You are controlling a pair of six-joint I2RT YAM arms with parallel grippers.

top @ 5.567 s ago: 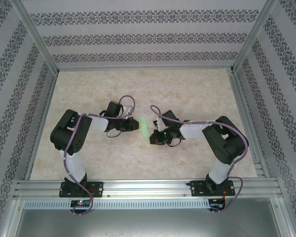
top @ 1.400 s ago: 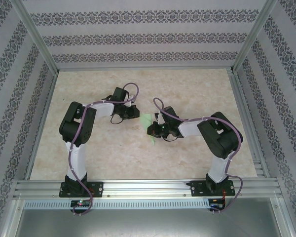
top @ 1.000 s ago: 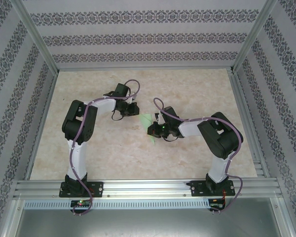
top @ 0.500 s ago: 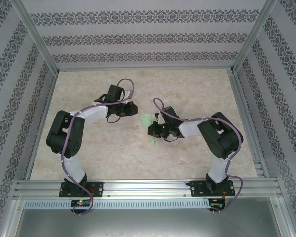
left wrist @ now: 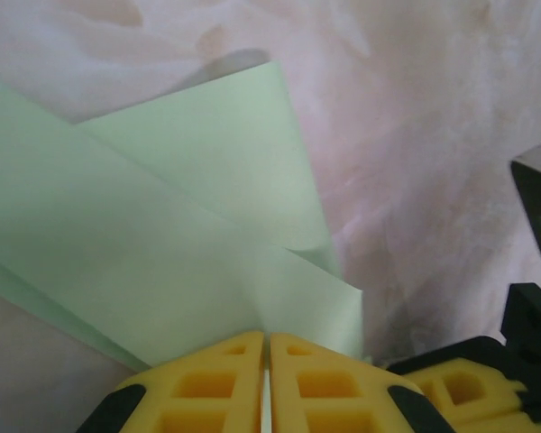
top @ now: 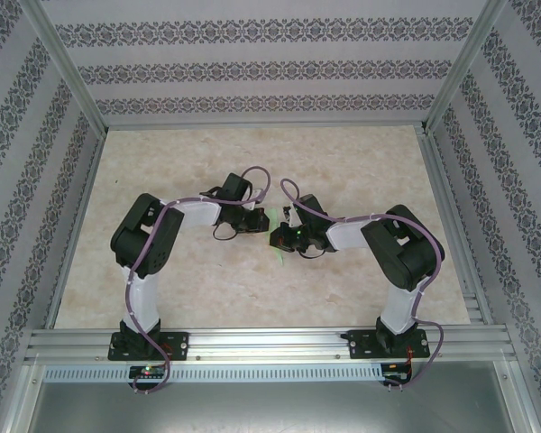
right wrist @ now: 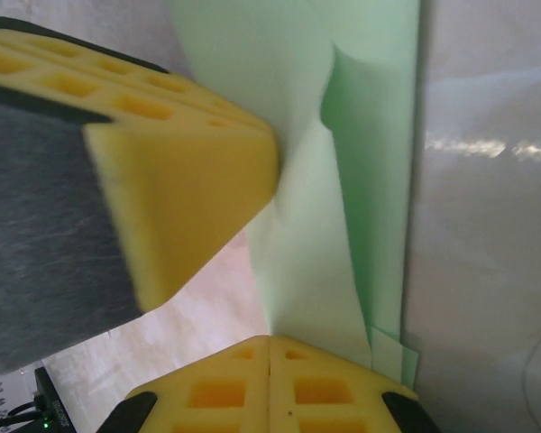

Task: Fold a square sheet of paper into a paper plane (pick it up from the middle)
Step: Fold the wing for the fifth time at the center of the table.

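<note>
A: Where is the paper now?

B: The table [top: 162, 280] is the biggest thing, and the paper [left wrist: 162, 253] lies at its middle. It is partly folded, with two flaps overlapping and one flap standing up a little. It is not a plane yet.

A: And the grippers?

B: Both are at the table's middle too. The right gripper [right wrist: 269, 347] has its fingers closed, and the paper's edge runs in between them, so I judge that it pinches the paper. The left gripper [left wrist: 269, 347] is closed as well, with its tips at the paper. Whether it pinches or only presses, I cannot tell.

A: What can go wrong?

B: The grippers are very near each other, so they may collide. If the left one drags, the thin paper may slide, wrinkle or tear, and the crease would be crooked. If the right one lets go, the flap may spring open.
</note>
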